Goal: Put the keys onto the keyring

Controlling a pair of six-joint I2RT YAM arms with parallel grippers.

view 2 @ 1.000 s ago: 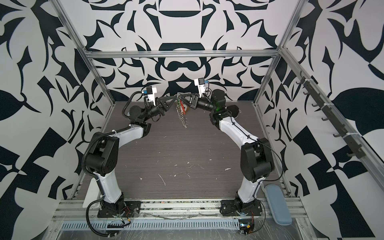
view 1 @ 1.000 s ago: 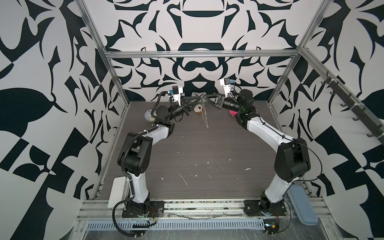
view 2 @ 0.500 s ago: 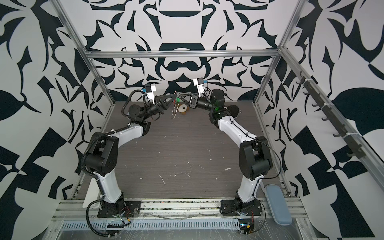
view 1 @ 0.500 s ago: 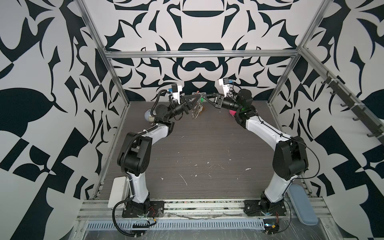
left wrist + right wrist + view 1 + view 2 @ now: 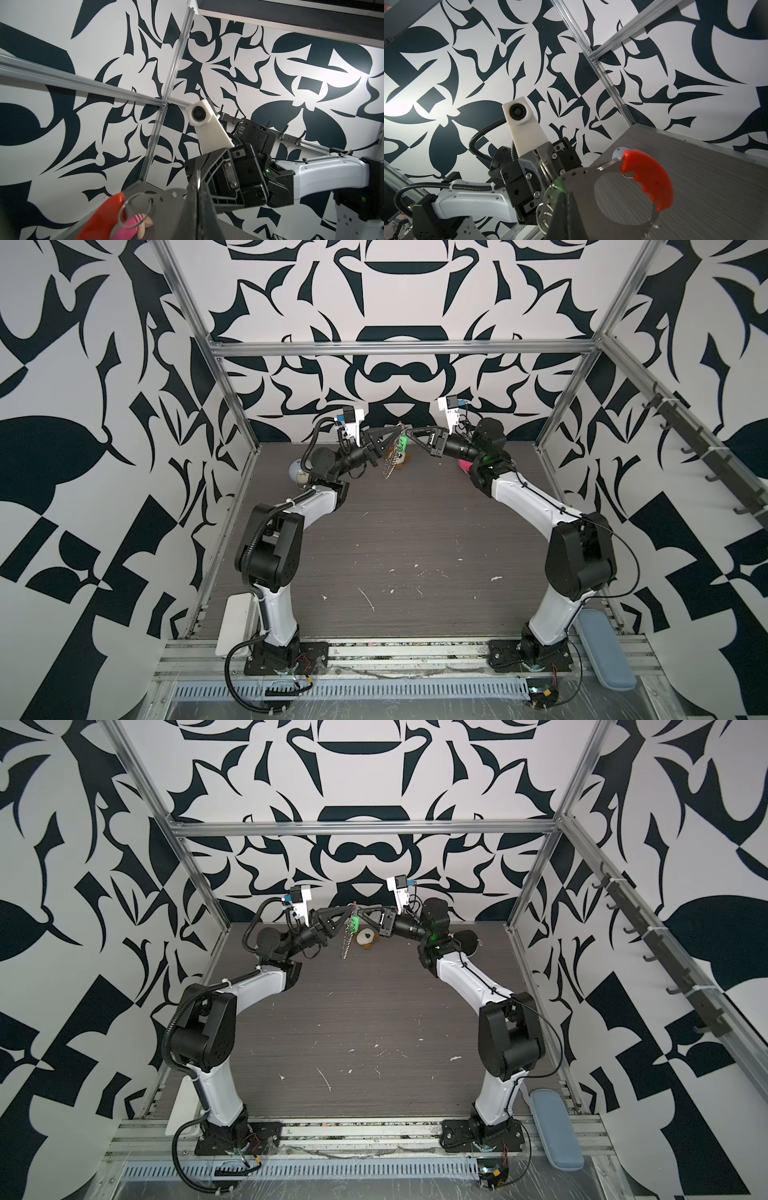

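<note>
I'm pinching the keyring (image 5: 388, 466) with the left tool (image 5: 397, 434); the right tool (image 5: 411, 435), pressed together, is sitting just right of the keys (image 5: 402, 442).

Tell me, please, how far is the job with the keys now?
Done: both pieces are up off the table. In hand: left gripper shut on the keyring, its chain hanging; right gripper shut beside the green key tag. Remaining: whether the tag is already threaded on I cannot tell.
</note>
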